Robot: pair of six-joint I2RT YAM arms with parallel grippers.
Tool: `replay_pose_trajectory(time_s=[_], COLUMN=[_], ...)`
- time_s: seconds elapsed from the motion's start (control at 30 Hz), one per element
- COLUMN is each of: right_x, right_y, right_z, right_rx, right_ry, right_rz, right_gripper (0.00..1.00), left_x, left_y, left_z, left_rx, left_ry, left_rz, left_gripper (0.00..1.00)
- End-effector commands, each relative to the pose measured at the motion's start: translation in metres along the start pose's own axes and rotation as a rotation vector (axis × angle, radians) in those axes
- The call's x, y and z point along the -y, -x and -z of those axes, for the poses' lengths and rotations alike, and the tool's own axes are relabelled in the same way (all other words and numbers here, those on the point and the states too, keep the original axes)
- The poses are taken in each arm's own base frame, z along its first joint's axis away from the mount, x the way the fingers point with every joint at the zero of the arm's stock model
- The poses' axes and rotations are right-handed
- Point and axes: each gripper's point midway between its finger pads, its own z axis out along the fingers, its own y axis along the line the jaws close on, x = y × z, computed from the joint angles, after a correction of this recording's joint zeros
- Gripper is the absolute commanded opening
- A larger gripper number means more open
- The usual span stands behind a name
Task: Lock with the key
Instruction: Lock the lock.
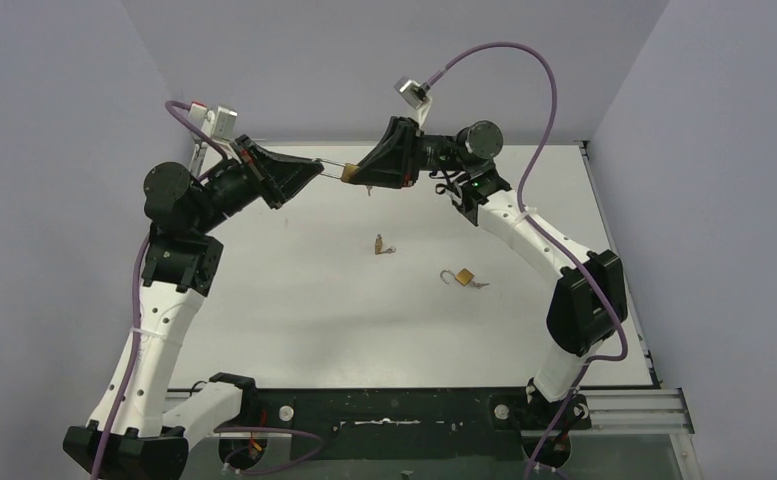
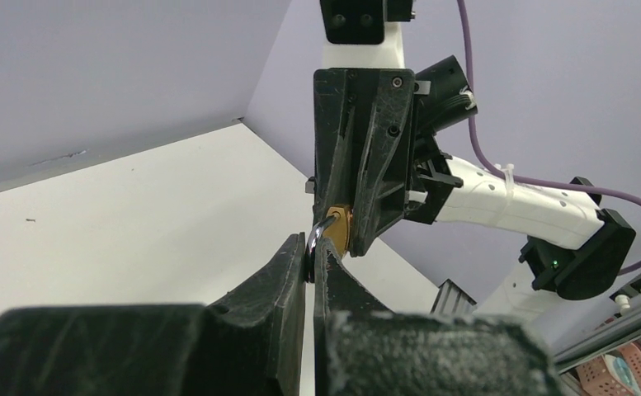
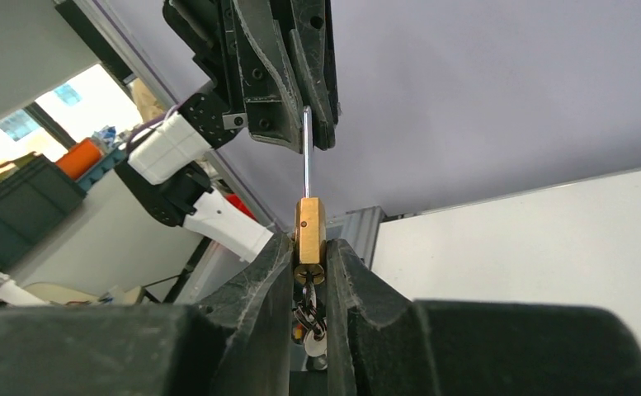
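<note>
A padlock [image 3: 308,227] is held above the far part of the tabletop [image 1: 294,300], between the left gripper [image 2: 310,257] on its left and the right gripper [image 3: 308,247] on its right. A second padlock [image 1: 379,243] is laid near the tabletop's middle. A third padlock [image 1: 460,277] is laid to the right of it, closer to the near edge.

Three brass padlocks [image 3: 308,227] [image 1: 379,244] [image 1: 461,277]; two arms [image 1: 159,320] [image 1: 539,235].

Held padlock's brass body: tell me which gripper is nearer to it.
Right. The right gripper clamps the brass body between its fingers. The left gripper pinches the shackle at its far end, off the body.
</note>
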Motion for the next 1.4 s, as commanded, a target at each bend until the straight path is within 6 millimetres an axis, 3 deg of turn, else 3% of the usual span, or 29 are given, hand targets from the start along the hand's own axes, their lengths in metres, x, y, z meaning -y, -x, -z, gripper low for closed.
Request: replay_pose_trajectory(time_s=[0.0, 0.13, 0.53, 0.87, 1.37], right_x=[-0.048, -0.056, -0.057, -0.066, -0.078], right_y=[0.028, 0.027, 0.020, 0.021, 0.026], right_z=[0.000, 0.000, -0.015, -0.022, -0.026], right_rx=[0.011, -0.008, -0.039, -0.045, -0.043], right_ry=[0.112, 0.134, 0.173, 0.199, 0.223], right_rz=[0.020, -0.004, -0.025, -0.017, 0.012], right_gripper=[0.00, 0.00, 0.00, 0.00, 0.00], left_x=[0.020, 0.023, 0.023, 0.015, 0.007], left_y=[0.022, 0.025, 0.019, 0.007, -0.041], left_z=[0.008, 0.006, 0.002, -0.005, -0.027], left_rx=[0.055, 0.079, 0.095, 0.074, -0.004], left_ry=[-0.019, -0.034, -0.033, -0.025, 0.011], left_rz=[-0.097, -0.061, 0.035, 0.074, 0.151], left_gripper=[0.00, 0.00, 0.00, 0.00, 0.00])
